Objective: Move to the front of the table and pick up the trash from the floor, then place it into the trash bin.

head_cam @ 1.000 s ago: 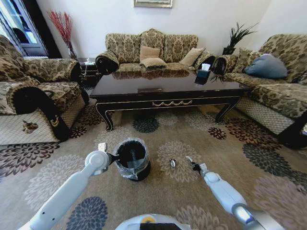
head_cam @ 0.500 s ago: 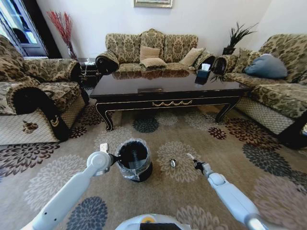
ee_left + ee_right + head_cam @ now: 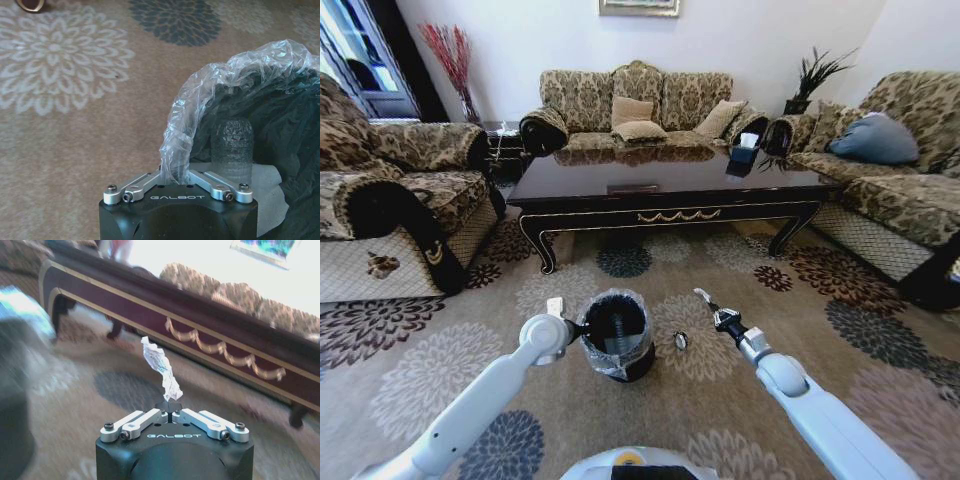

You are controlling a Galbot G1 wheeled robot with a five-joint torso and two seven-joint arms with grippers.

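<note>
The black trash bin (image 3: 617,338) with its clear liner stands on the flowered carpet in front of the dark brown table (image 3: 670,190). My left gripper (image 3: 579,327) is shut on the bin's rim and liner (image 3: 175,150). Inside the bin lie a clear plastic bottle (image 3: 231,145) and a white piece (image 3: 267,182). To the bin's right, my right gripper (image 3: 717,318) hangs above the floor, shut on a crumpled whitish scrap of trash (image 3: 162,368) that sticks up from its fingers. A small silvery piece (image 3: 680,341) lies on the carpet between the bin and the right gripper.
Patterned sofas (image 3: 638,105) ring the table on three sides, and an armchair (image 3: 390,215) is at the left. A tissue box (image 3: 745,150) sits on the table's far right corner. Open carpet (image 3: 860,330) lies right of the arm.
The left arm has shifted the bin to the right across the carpet. The right gripper has risen from the floor and come up and left with the scrap in its fingers.
</note>
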